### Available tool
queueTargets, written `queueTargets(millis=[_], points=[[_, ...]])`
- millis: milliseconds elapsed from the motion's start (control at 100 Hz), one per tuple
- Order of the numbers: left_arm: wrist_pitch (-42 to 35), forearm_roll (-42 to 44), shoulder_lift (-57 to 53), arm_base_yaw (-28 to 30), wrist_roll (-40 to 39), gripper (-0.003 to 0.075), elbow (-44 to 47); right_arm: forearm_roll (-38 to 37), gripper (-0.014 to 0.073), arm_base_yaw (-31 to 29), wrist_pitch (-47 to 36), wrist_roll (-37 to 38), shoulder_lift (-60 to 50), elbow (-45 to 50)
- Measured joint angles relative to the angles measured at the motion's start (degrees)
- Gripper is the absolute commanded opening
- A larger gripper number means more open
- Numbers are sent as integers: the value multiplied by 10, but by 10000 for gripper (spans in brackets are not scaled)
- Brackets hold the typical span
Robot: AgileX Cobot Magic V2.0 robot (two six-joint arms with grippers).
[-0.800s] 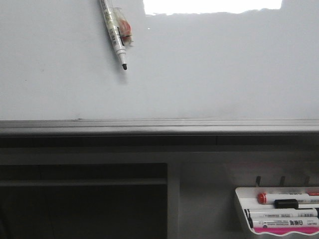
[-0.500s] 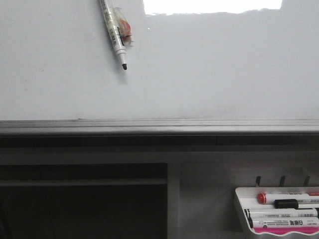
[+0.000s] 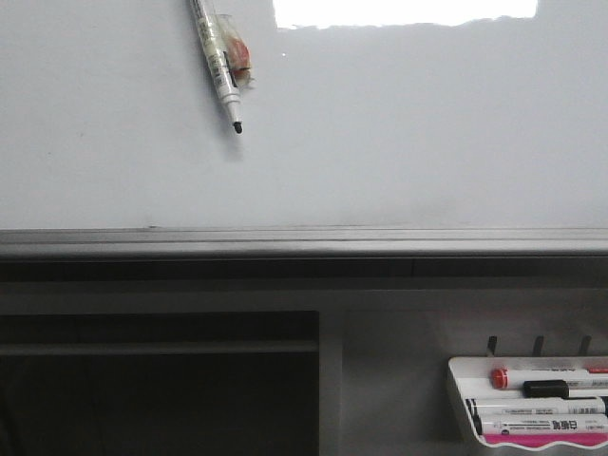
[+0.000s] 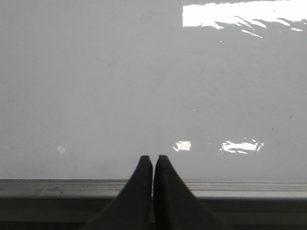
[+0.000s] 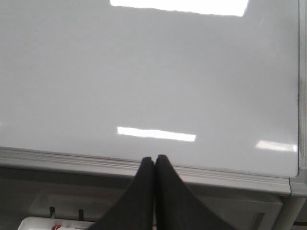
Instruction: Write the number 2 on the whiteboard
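The whiteboard point(image 3: 399, 142) fills the upper half of the front view, pale and glossy, with a grey metal rail point(image 3: 304, 239) along its lower edge. No number 2 shows on it in any view. A white marker point(image 3: 218, 66) with a black tip rests against the board at upper left, with a scrap of clear tape and a red patch beside it. My left gripper point(image 4: 153, 157) is shut and empty, in front of the board point(image 4: 144, 86) just above the rail. My right gripper point(image 5: 154, 157) is shut and empty, at the rail below the board point(image 5: 144, 72). Neither gripper shows in the front view.
A small white marker tray point(image 3: 465, 399) hangs at lower right below the rail and holds several markers, one with a red cap point(image 3: 499, 377). Its edge shows in the right wrist view point(image 5: 43, 223). A dark open recess point(image 3: 157, 389) lies at lower left.
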Motion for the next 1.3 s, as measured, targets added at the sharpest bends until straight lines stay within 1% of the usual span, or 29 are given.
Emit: queueTargets(millis=[210, 270, 350, 420, 630, 780, 850, 950, 1020, 1090, 1190, 1250, 1300], points=[[0, -1, 0, 0, 0, -20, 0, 0, -67, 0, 0, -1, 0, 0], [0, -16, 0, 0, 0, -20, 0, 2, -67, 0, 0, -1, 0, 0], [0, -49, 0, 0, 0, -20, 0, 23, -67, 0, 0, -1, 0, 0], [0, -90, 0, 0, 0, -20, 0, 63, -67, 0, 0, -1, 0, 0], [-4, -237, 0, 0, 0, -20, 0, 215, -67, 0, -11, -1, 0, 0], [-17, -362, 0, 0, 0, -20, 0, 348, -67, 0, -20, 0, 0, 0], [-18, -401, 0, 0, 0, -20, -1, 379, -66, 0, -19, 0, 0, 0], [13, -412, 0, 0, 4, -20, -16, 390, -64, 0, 23, -14, 0, -18], [61, -393, 0, 0, 22, -20, -48, 387, -65, 0, 69, -35, 14, -53], [115, -368, 16, 0, 55, -20, -92, 371, -65, 0, 119, -50, 51, -97], [184, -356, 64, 0, 128, -20, -155, 340, -65, 3, 177, -60, 130, -155], [206, -356, 99, -1, 163, -20, -190, 330, -65, 15, 194, -64, 171, -187], [213, -362, 125, -13, 185, -20, -211, 327, -65, 26, 205, -76, 202, -210]])
